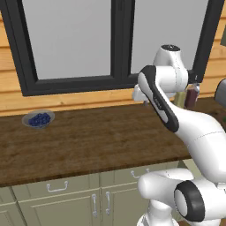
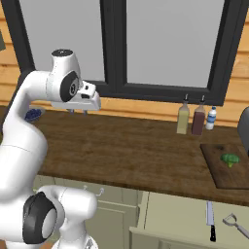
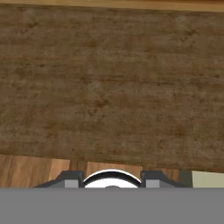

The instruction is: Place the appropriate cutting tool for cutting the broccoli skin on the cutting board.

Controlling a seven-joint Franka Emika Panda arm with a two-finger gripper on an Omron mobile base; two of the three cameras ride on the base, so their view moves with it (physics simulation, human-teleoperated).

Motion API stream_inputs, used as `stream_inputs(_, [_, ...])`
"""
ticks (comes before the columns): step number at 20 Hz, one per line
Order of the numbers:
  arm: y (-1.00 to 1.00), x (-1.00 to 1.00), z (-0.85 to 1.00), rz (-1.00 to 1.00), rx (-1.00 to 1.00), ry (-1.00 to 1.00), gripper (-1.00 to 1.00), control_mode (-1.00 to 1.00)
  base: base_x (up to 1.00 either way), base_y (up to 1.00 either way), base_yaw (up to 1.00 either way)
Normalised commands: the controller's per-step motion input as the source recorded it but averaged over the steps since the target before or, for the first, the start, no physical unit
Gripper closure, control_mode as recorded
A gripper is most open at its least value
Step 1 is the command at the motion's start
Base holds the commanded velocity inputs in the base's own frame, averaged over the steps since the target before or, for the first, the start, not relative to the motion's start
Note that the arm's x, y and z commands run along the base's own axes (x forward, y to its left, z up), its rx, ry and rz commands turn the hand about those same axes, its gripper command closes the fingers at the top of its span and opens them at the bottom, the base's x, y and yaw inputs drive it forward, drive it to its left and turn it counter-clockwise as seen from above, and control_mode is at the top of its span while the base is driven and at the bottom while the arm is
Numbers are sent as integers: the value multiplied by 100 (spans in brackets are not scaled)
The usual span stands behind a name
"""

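Right base view: peeler [image 2: 237, 224] far from tool [image 2: 78, 112]

The white arm rises from its base, bends at a dark elbow joint and reaches forward at about window-sill height. The wrist turns the hand downward, so the gripper [image 2: 78, 112] points at the table [image 2: 131, 151] below, well above it. Its jaws stand slightly apart, holding nothing.

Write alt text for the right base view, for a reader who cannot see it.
A white robot arm's gripper hangs above a wooden worktop, far left of a dark cutting board with broccoli on it. A knife and a peeler lie in a pale open drawer below; three bottles stand under a window.
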Motion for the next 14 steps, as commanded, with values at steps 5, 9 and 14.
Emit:
stream_inputs(5, [-2,-21,-1,0,0,0,-100,-100,0,0,0])
stream_inputs(9, [-53,-50,-22,-11,5,0,-100,-100,0,0,0])
stream_inputs(14, [-100,-86,-60,-2,13,0,-100,-100,0,0,0])
